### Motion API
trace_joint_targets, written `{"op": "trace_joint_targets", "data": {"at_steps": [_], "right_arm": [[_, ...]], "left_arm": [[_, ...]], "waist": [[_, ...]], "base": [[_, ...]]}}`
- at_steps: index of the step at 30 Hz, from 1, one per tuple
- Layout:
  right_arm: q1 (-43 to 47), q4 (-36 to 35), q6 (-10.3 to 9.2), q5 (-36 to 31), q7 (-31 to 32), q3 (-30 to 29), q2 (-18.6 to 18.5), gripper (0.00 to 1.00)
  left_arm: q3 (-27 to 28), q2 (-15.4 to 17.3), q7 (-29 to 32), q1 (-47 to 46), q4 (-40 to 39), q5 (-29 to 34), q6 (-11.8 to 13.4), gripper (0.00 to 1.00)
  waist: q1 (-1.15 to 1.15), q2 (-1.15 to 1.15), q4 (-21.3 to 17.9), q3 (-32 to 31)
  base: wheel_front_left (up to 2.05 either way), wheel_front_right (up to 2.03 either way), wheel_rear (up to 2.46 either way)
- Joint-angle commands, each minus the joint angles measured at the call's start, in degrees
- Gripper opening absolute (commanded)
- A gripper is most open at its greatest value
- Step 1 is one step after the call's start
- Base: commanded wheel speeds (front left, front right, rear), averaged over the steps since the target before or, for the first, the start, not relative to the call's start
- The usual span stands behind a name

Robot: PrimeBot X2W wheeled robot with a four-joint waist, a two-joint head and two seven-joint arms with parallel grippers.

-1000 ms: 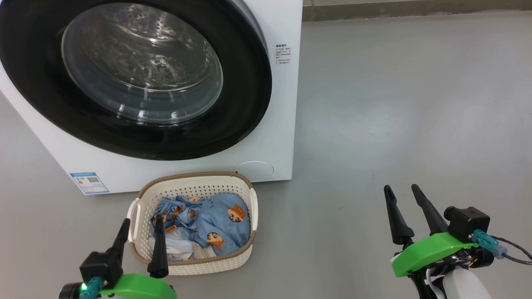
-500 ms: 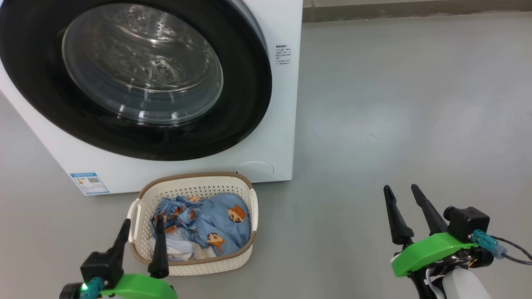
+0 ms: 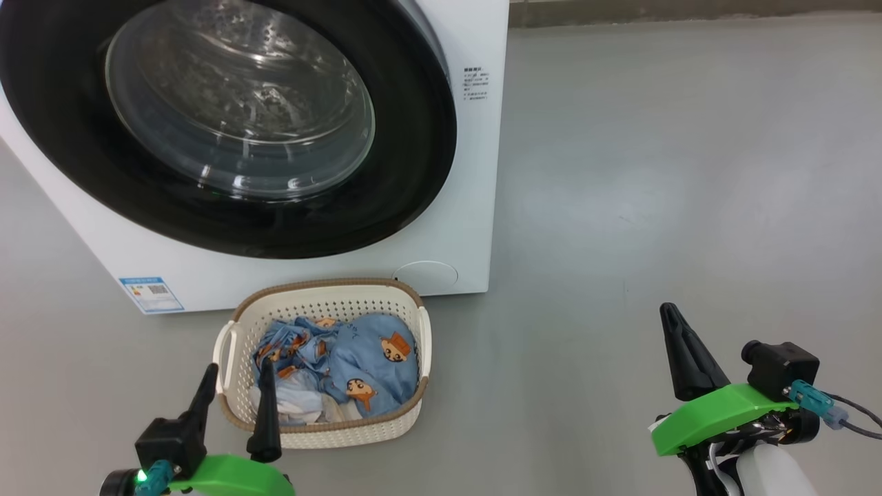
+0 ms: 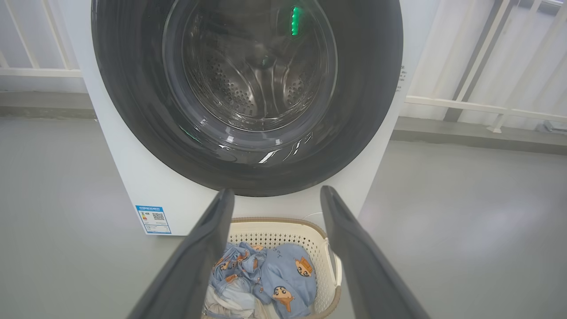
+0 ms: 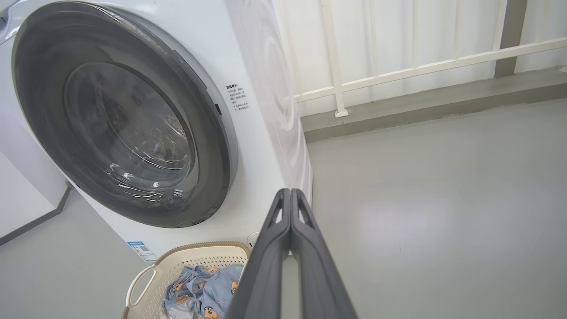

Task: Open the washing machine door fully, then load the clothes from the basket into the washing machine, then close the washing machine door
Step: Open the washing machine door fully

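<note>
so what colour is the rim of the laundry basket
Brown, with a woven look, on the cream basket; clearest in the head view.

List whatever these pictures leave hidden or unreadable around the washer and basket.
- Door: the head view's top and left edges cut off its rim.
- Drum: in the left wrist view, reflections on the glass blur whether it is empty.
- Clothes: in the head view, lower pieces are hidden under the top layer and the basket wall, so the count is unknown.
- Label: print too small in the head view.

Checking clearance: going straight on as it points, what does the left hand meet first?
Most likely the slightly ajar washing machine door, glass or black rim, with the left hand passing above the basket; exact height unclear.
</note>
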Motion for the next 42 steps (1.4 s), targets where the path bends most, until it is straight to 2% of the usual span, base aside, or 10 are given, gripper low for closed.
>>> {"op": "trace_joint_targets", "data": {"at_steps": [1,5,15,21,23,30,42], "right_arm": [[-1.61,-1.16,0.09,1.44,-0.69,1.31,0.07,0.00],[-2.56,0.12,0.09,8.55,-0.69,1.59,0.07,0.00],[-7.58,3.77,0.09,34.43,-0.69,3.34,0.07,0.00],[-11.46,5.42,0.09,43.97,-0.65,3.87,0.07,0.00],[-13.14,6.18,0.09,44.93,-0.51,3.81,0.07,0.00],[-21.21,8.76,0.09,42.28,3.84,2.91,-0.22,0.00],[-33.18,9.63,0.09,40.11,10.73,-0.56,-2.27,0.00]], "left_arm": [[1.66,0.75,-0.38,-2.39,-1.34,0.14,0.08,1.00],[1.51,0.75,-0.38,-3.03,-1.45,0.11,-0.17,1.00],[1.04,0.75,-0.38,-4.74,-1.70,0.02,-0.77,1.00],[0.62,0.75,-0.38,-5.66,-2.37,0.01,-0.97,1.00],[0.56,0.75,-0.38,-6.08,-2.63,-0.03,-1.05,1.00],[-0.01,0.75,-0.38,-7.85,-3.34,-0.16,-1.75,1.00],[-2.36,0.75,-0.38,-11.04,-4.02,-1.82,-1.70,1.00]], "waist": [[0.00,0.00,0.29,0.55],[0.00,0.00,0.99,1.84],[0.00,0.00,3.08,5.45],[0.00,0.00,4.45,7.69],[0.00,0.00,4.77,8.60],[0.00,0.00,5.95,12.07],[0.00,0.00,9.05,18.22]], "base": [[0.00,0.00,0.00],[0.00,0.00,0.00],[0.00,0.00,0.00],[0.00,0.00,0.00],[0.00,0.00,0.00],[0.00,0.00,0.00],[0.00,0.00,0.00]]}}
